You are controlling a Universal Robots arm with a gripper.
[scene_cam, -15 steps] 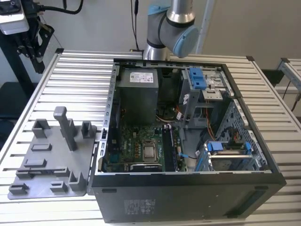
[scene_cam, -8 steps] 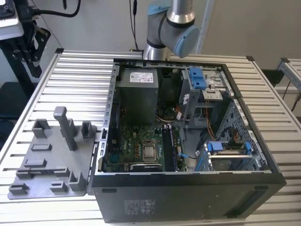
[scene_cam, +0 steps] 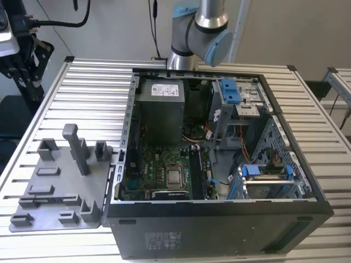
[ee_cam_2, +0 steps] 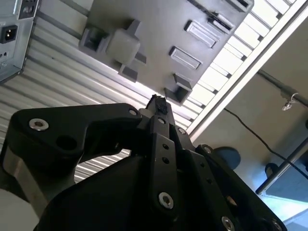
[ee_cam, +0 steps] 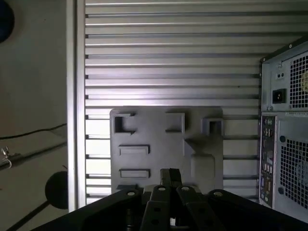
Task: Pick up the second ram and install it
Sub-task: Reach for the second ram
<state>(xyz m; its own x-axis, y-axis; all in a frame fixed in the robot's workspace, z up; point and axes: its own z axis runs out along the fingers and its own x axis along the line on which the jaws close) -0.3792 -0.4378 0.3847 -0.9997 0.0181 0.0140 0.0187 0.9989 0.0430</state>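
Grey tray (scene_cam: 68, 178) beside open computer case (scene_cam: 219, 230)

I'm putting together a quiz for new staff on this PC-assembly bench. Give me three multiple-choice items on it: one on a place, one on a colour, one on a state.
1. In the exterior view, where does the grey plastic tray with upright blocks lie?
A. On the slatted metal table, at that view's left of the black computer case
B. Inside the case
C. On top of the case

2. What colour are the plastic latches on the drive cages?
A. Red
B. Blue
C. Yellow

3. In what state is the case?
A. Shut, with its side panel on
B. Open, with the green motherboard exposed
C. Wrapped in foil

Answers: 1 A, the tray rests on the slats beside the case; 2 B, the latches are bright blue; 3 B, the motherboard inside shows from above.
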